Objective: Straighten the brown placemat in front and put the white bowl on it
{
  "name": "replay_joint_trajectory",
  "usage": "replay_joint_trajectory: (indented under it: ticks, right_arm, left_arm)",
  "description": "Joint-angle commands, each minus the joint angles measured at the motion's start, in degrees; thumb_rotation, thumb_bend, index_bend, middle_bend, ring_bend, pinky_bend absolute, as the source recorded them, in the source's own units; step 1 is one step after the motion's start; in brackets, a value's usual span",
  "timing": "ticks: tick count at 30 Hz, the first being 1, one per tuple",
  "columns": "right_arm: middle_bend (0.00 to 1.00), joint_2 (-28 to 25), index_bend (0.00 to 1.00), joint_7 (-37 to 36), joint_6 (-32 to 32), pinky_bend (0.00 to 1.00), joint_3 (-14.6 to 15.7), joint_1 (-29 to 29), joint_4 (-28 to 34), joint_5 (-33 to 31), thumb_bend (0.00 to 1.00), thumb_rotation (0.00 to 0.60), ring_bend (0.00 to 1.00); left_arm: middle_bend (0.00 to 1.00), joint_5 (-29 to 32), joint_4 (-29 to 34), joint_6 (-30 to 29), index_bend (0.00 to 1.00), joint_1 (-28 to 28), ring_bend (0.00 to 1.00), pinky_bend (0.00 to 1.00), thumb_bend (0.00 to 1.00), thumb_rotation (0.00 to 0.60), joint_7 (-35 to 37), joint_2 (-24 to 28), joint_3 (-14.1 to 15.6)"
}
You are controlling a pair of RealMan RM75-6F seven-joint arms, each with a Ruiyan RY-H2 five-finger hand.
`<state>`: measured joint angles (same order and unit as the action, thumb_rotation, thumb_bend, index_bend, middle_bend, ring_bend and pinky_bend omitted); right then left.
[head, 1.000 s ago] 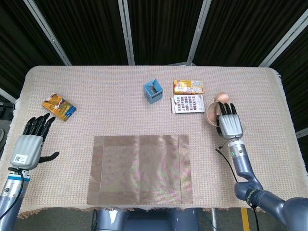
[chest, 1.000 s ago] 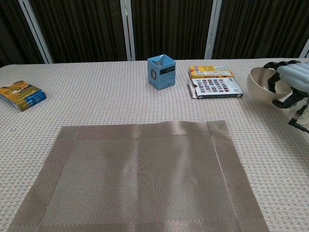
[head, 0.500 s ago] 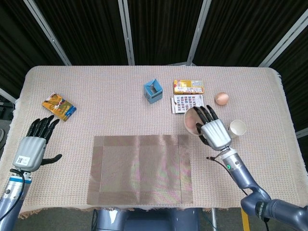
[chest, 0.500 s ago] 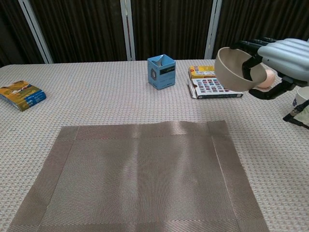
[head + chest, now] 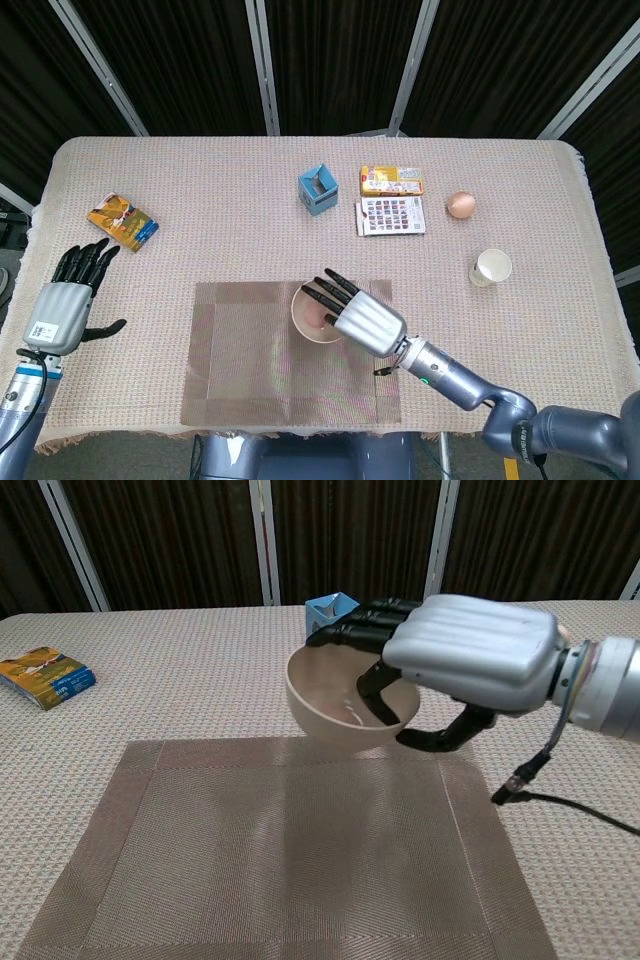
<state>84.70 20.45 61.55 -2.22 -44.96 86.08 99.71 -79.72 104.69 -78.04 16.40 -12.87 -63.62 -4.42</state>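
Note:
The brown placemat (image 5: 250,360) (image 5: 250,870) lies flat and square at the table's front middle. My right hand (image 5: 360,318) (image 5: 465,665) grips the white bowl (image 5: 312,318) (image 5: 335,708) by its rim, fingers reaching inside, and holds it in the air above the mat's upper middle part. Over by the table's left edge, my left hand (image 5: 68,295) hovers open with fingers spread and nothing in it; the chest view does not show it.
A blue box (image 5: 318,190) (image 5: 330,605), a yellow packet (image 5: 391,180) and a patterned card (image 5: 390,215) lie at the back. An egg (image 5: 460,204) and a white cup (image 5: 491,267) sit at right. A colourful booklet (image 5: 122,221) (image 5: 45,675) lies at left.
My right hand lifted the bowl from the table's right side and carried it leftward and forward over the placemat. The cup behind it came into sight. The left hand barely moved.

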Motion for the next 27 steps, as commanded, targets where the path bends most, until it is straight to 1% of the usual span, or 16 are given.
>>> replay_joint_trajectory:
  ticks: [1, 7, 12, 18, 20, 21, 22, 23, 24, 25, 27]
  right_arm:
    - [0.01, 3.5, 0.75, 1.2, -2.8, 0.00, 0.1, -2.5, -3.3, 1.8, 0.31, 0.600, 0.00]
    - [0.01, 8.3, 0.75, 0.1, -3.5, 0.00, 0.1, -4.8, -7.3, 4.0, 0.32, 0.600, 0.00]
    - [0.01, 10.7, 0.75, -0.1, -4.2, 0.00, 0.5, -5.8, -9.9, 4.9, 0.31, 0.600, 0.00]
    - [0.01, 14.0, 0.75, -0.5, -3.8, 0.00, 1.6, -6.0, -14.8, 5.6, 0.31, 0.600, 0.00]
    - [0.00, 14.5, 0.71, -0.3, -3.4, 0.00, 1.9, -5.9, -15.8, 5.9, 0.28, 0.600, 0.00]
    - [0.00, 14.6, 0.54, -0.2, -3.3, 0.00, 2.1, -5.9, -16.1, 5.9, 0.23, 0.600, 0.00]
    - [0.00, 14.7, 0.32, -0.2, -3.2, 0.00, 2.2, -5.8, -16.2, 5.9, 0.15, 0.600, 0.00]
    - [0.00, 14.8, 0.21, -0.3, -3.2, 0.00, 2.4, -5.8, -16.3, 6.0, 0.11, 0.600, 0.00]
    - [0.00, 14.7, 0.03, -0.4, -3.4, 0.00, 2.6, -5.8, -16.2, 5.9, 0.03, 0.600, 0.00]
    - [0.00, 14.5, 0.02, 0.0, -3.8, 0.00, 2.8, -5.8, -16.1, 5.8, 0.00, 0.600, 0.00]
    - [0.00, 13.9, 0.03, 1.8, -4.8, 0.00, 2.8, -5.6, -15.5, 5.1, 0.00, 0.600, 0.00]
  left_arm:
    - [0.00, 0.1, -0.1, 0.0, 0.00, -0.1, 0.00, 0.00, 0.00, 0.600, -0.1, 0.0, 0.0]
    - [0.00, 1.3, -0.9, 0.5, 0.00, -0.1, 0.00, 0.00, 0.00, 0.600, -0.1, -0.1, -0.2]
    - [0.00, 1.7, -1.0, 0.6, 0.00, -0.2, 0.00, 0.00, 0.00, 0.600, -0.2, -0.1, -0.3]
    - [0.00, 1.4, 0.0, 0.2, 0.00, -0.4, 0.00, 0.00, 0.00, 0.600, 0.1, 0.1, -0.4]
    - [0.00, 1.3, 0.2, 0.3, 0.00, -0.5, 0.00, 0.00, 0.00, 0.600, 0.2, 0.2, -0.3]
    - [0.00, 1.2, 0.2, 0.3, 0.00, -0.6, 0.00, 0.00, 0.00, 0.600, 0.2, 0.3, -0.3]
    - [0.00, 1.2, 0.2, 0.3, 0.00, -0.6, 0.00, 0.00, 0.00, 0.600, 0.2, 0.3, -0.2]
    - [0.00, 1.1, 0.2, 0.3, 0.00, -0.6, 0.00, 0.00, 0.00, 0.600, 0.2, 0.3, -0.2]
    - [0.00, 1.1, 0.3, 0.3, 0.00, -0.6, 0.00, 0.00, 0.00, 0.600, 0.2, 0.3, -0.2]
    - [0.00, 1.0, 0.4, 0.2, 0.00, -0.7, 0.00, 0.00, 0.00, 0.600, 0.3, 0.4, -0.2]
    - [0.00, 0.8, 0.6, 0.1, 0.00, -0.8, 0.00, 0.00, 0.00, 0.600, 0.4, 0.4, -0.1]
